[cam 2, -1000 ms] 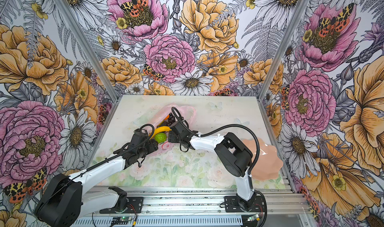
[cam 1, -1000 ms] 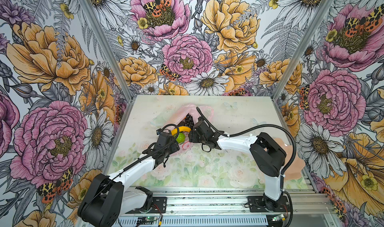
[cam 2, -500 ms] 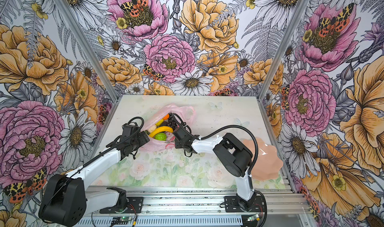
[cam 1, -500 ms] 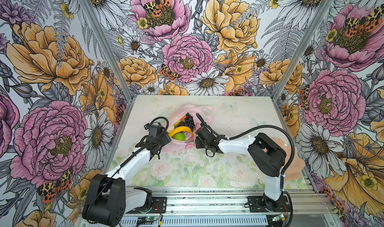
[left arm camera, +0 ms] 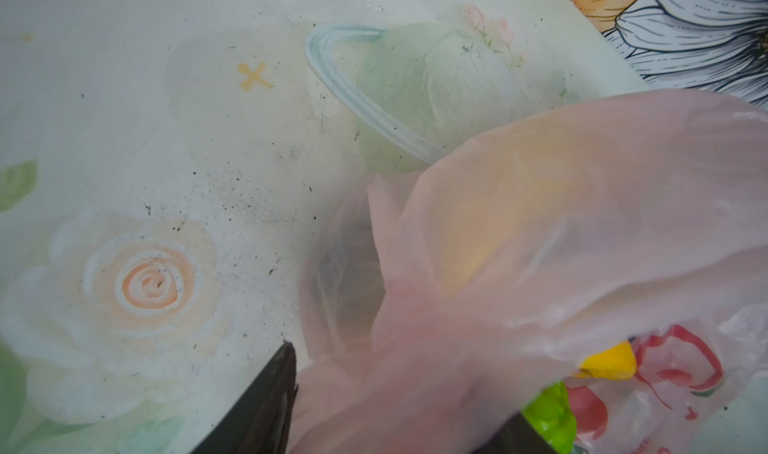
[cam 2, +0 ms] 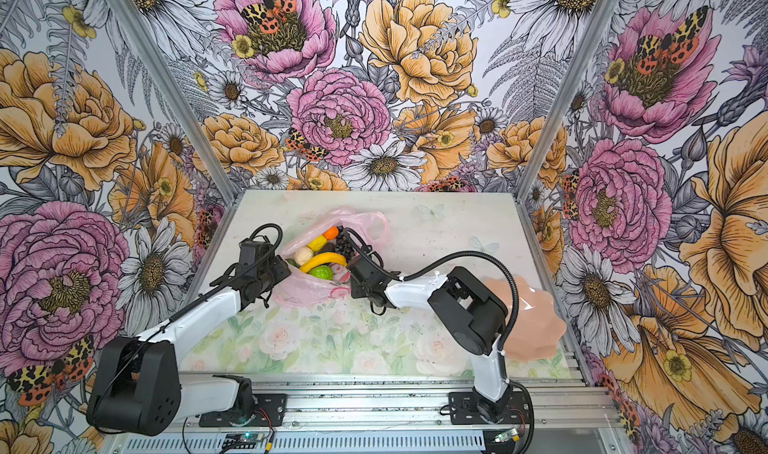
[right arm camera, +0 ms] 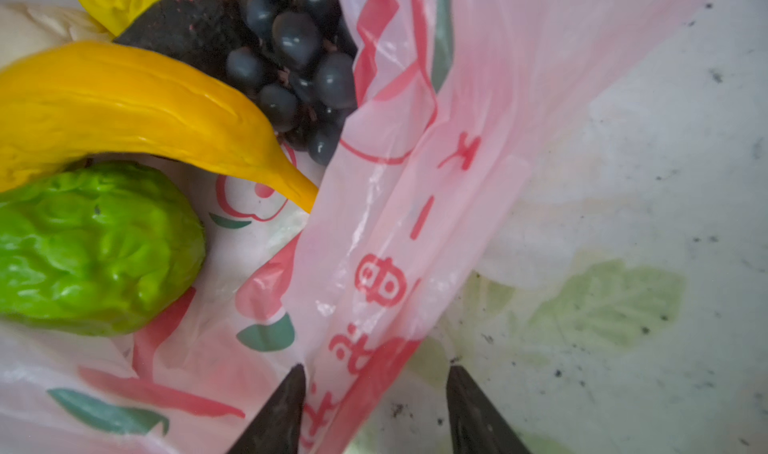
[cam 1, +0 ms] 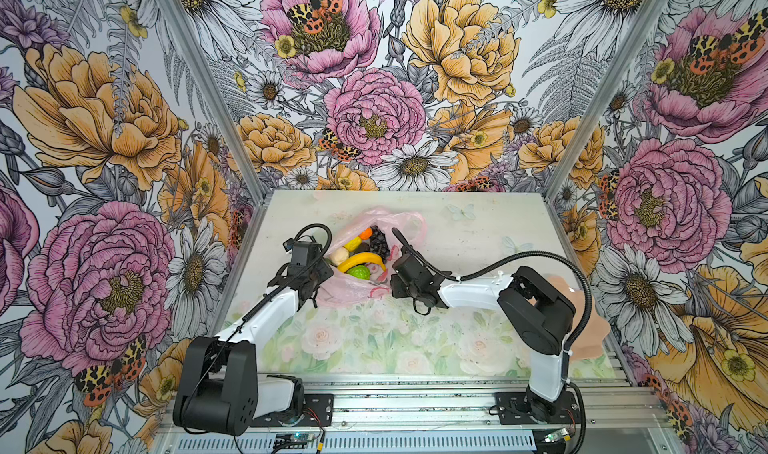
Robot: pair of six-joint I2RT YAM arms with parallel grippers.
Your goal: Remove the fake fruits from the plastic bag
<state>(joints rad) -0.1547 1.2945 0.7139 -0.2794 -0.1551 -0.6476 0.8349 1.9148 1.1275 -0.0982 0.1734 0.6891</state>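
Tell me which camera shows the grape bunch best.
The right wrist view: the grape bunch sits close and sharp, each dark berry distinct, against the bag wall. In both top views it is only a small dark cluster in the bag's open mouth. The left wrist view does not show it.

Fake fruits [cam 1: 360,260] lie inside the plastic bag [cam 1: 345,294].
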